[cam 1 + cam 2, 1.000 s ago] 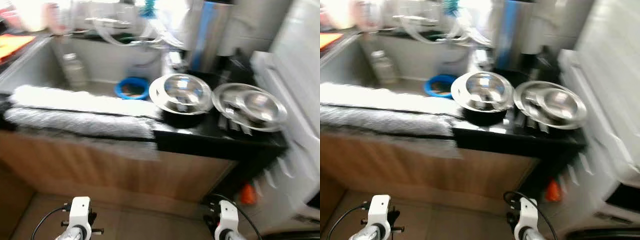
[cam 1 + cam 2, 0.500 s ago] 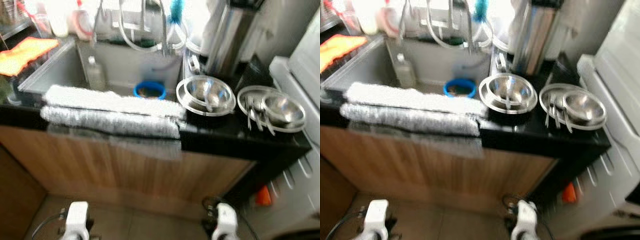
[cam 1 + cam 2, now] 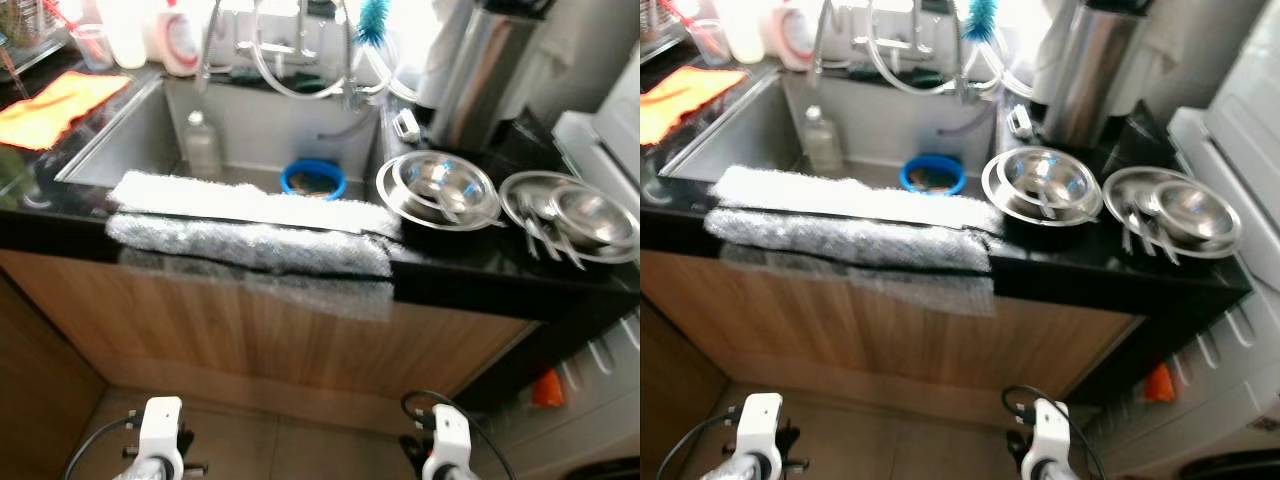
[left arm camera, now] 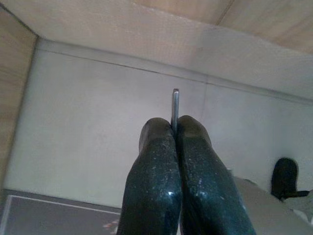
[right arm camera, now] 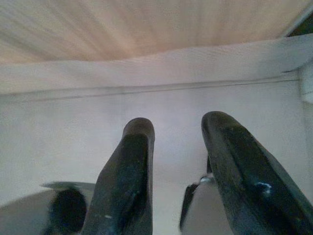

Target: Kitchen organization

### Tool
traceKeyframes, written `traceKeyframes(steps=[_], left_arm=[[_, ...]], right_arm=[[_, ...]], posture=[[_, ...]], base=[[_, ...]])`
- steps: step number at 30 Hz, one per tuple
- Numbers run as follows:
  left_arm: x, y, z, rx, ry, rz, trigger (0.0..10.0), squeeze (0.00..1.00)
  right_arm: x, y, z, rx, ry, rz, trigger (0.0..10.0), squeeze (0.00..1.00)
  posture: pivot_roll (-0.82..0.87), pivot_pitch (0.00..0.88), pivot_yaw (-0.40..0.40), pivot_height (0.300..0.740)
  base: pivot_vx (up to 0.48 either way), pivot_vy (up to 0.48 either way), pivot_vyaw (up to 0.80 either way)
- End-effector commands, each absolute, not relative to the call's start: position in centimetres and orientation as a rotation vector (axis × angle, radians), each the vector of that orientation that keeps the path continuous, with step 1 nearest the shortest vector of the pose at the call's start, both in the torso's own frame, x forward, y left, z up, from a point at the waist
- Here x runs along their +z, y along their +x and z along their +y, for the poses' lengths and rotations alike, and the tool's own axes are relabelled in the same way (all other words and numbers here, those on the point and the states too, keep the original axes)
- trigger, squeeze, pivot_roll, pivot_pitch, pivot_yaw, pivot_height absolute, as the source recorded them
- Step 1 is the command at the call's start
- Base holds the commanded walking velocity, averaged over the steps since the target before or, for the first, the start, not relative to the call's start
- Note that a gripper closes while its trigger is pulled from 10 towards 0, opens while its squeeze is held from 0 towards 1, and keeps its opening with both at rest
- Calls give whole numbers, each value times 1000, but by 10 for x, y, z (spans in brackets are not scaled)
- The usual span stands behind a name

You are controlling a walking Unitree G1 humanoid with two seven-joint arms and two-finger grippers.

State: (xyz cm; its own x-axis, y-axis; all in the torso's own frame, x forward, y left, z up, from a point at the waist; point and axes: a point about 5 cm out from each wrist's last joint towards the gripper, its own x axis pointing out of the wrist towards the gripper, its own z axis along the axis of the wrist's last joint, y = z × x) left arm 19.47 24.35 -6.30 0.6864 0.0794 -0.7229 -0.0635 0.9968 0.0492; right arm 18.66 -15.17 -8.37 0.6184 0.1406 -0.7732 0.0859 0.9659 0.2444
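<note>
On the black counter (image 3: 470, 262) stands a steel bowl on a steel plate (image 3: 440, 186) with a utensil in it. To its right a second steel plate (image 3: 578, 215) carries a bowl and several forks (image 3: 535, 236). Both arms hang low in front of the wooden cabinet, left wrist (image 3: 160, 424) and right wrist (image 3: 449, 440). My left gripper (image 4: 174, 128) is shut on a thin metal utensil handle (image 4: 175, 103) that sticks out past the fingertips. My right gripper (image 5: 178, 129) is open over the floor with nothing between its fingers.
The sink (image 3: 130, 140) holds a blue bowl (image 3: 313, 180) and a clear bottle (image 3: 203, 146). Two strips of bubble wrap (image 3: 250, 228) drape over its front edge. An orange cloth (image 3: 50, 105) lies far left. A steel flask (image 3: 480, 75) stands behind the bowls; a white appliance (image 3: 612, 135) is at right.
The camera has swung, so the counter sits further right in view and is sharper. Both arms still hang low; nothing on the counter has moved.
</note>
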Motion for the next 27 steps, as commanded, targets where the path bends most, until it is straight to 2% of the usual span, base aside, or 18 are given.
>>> traceKeyframes(steps=[1,21,27], left_arm=[[-64,197,236,68,6,805,10000,0],[-59,204,238,61,15,771,10000,0],[-41,226,236,59,36,612,10000,0]], right_arm=[[-86,181,-163,0,258,924,10000,0],[-77,198,-161,10,273,867,10000,0],[-74,204,-162,12,271,833,10000,0]], posture=[[35,46,-61,740],[41,53,-61,740],[36,48,-60,740]], base=[[0,319,0],[0,0,0],[0,0,0]])
